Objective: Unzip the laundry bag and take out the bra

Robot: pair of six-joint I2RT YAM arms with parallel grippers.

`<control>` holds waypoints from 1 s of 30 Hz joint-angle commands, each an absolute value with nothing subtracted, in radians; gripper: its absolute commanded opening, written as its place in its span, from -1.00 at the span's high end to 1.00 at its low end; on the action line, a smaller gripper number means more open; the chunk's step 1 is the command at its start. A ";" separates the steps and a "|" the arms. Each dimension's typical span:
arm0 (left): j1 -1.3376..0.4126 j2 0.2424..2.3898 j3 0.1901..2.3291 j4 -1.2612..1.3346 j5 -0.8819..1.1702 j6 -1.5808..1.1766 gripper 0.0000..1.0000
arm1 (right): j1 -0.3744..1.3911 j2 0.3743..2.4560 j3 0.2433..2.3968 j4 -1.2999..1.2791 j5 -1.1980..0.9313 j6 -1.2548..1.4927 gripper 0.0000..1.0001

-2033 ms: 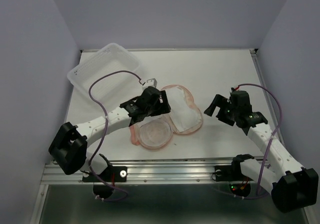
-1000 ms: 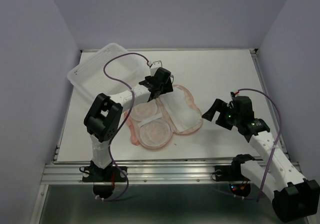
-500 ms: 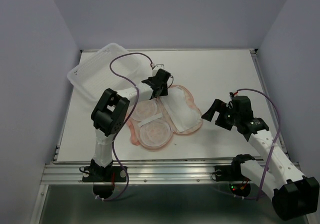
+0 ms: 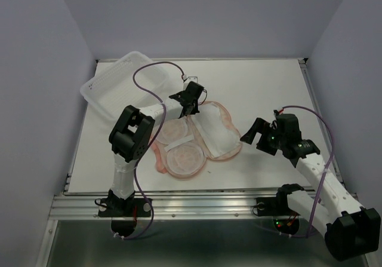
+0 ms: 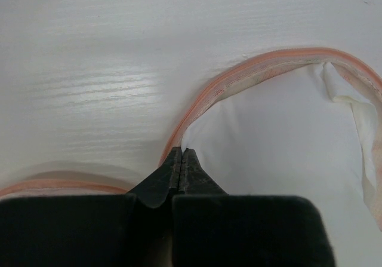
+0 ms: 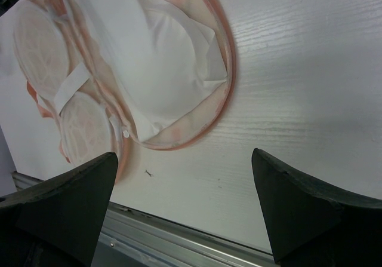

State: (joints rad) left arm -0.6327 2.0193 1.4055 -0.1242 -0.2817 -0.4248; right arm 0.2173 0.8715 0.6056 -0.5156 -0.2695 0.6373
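The laundry bag (image 4: 186,159) lies unzipped and spread flat in the middle of the table, its pink edging (image 5: 239,76) curving round the open right half (image 6: 227,82). The white bra (image 4: 218,134) rests inside that half (image 5: 280,135) (image 6: 161,70). My left gripper (image 4: 190,107) is at the bag's far rim, and its jaws (image 5: 181,150) are pressed together on the bra's edge just inside the pink edging. My right gripper (image 4: 250,132) hovers off the bag's right side, wide open with nothing between its fingers (image 6: 184,155).
A white perforated basket (image 4: 122,82) stands tilted at the back left corner. The table's metal front rail (image 6: 179,243) runs just below the right gripper. Purple cables loop over both arms.
The left gripper's jaws have closed at the bag's far rim, after the arm folded in over the bag. The right arm has barely moved and stays open.
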 commanded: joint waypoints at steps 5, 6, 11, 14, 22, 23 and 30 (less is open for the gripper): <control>-0.635 1.942 1.437 -0.129 -0.272 -0.390 1.00 | 0.219 0.868 0.600 -0.471 -0.276 0.650 -1.00; -0.635 1.925 1.439 -0.133 -0.270 -0.387 1.00 | 0.219 0.865 0.601 -0.472 -0.276 0.650 -1.00; -0.637 1.786 1.437 -0.150 -0.253 -0.385 1.00 | 0.219 0.861 0.606 -0.472 -0.267 0.647 -1.00; -0.635 1.711 1.434 -0.150 -0.218 -0.384 1.00 | 0.219 0.862 0.606 -0.471 -0.265 0.644 -1.00; -0.635 1.545 1.497 -0.164 -0.126 -0.374 1.00 | 0.219 0.850 0.591 -0.472 -0.265 0.640 -1.00; -0.635 1.513 1.511 -0.167 -0.129 -0.374 1.00 | 0.219 0.850 0.591 -0.472 -0.265 0.638 -1.00; -0.623 1.425 1.661 -0.187 -0.170 -0.365 1.00 | 0.219 0.857 0.597 -0.474 -0.267 0.629 -1.00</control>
State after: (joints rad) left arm -0.6327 1.5013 1.5455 -0.2058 -0.1440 -0.3882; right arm 0.2173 0.8642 0.5911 -0.5087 -0.2691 0.6437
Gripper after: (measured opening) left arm 0.019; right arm 0.998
